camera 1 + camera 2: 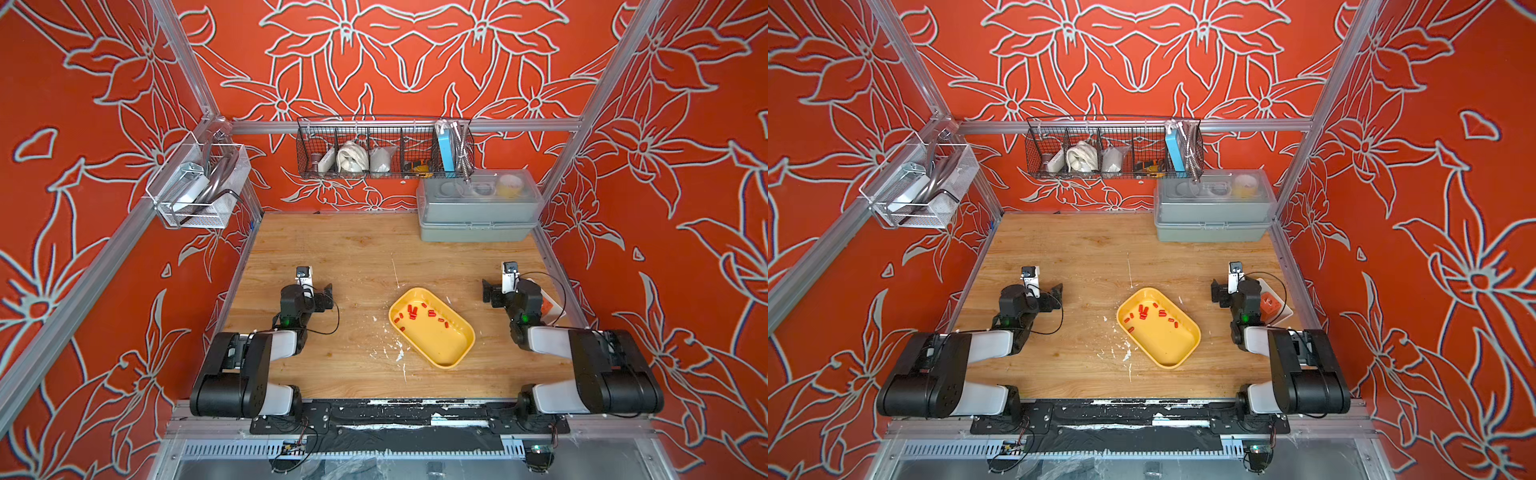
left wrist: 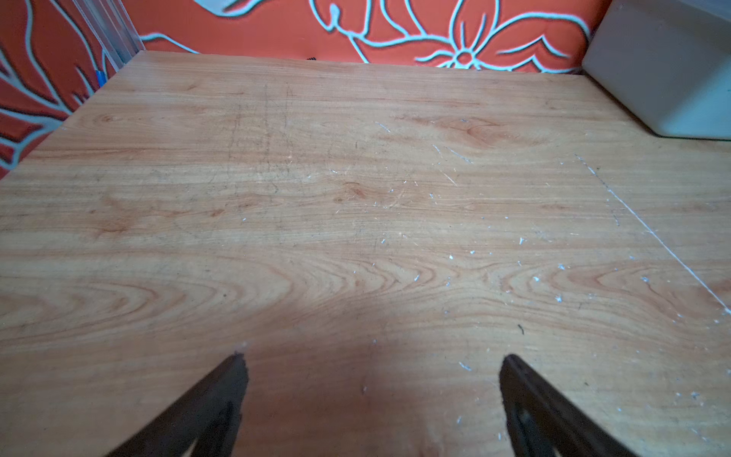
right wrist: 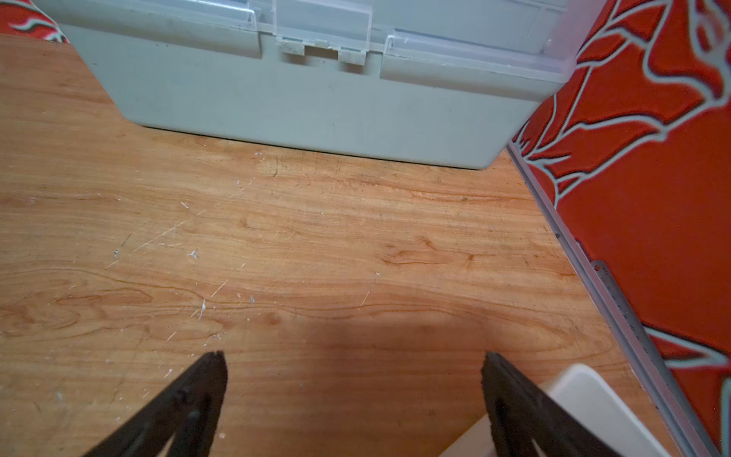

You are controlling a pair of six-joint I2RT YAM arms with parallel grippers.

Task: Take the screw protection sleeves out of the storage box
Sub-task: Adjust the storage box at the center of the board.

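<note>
Near side: left fingers (image 2: 213,403), right fingers (image 3: 190,403) hanging spread wide | red sleeves (image 1: 411,311) lying in yellow storage box (image 1: 451,347), mid-bench (image 1: 353,249)

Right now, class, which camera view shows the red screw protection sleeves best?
Both top views: they look down into the yellow storage tray, where the sleeves lie scattered at its far end. Neither wrist view shows them, only the wooden table and the grey lidded box.

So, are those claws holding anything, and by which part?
Nothing is held. The left gripper and right gripper are both open and empty; the red sleeves lie in the yellow storage box.
</note>
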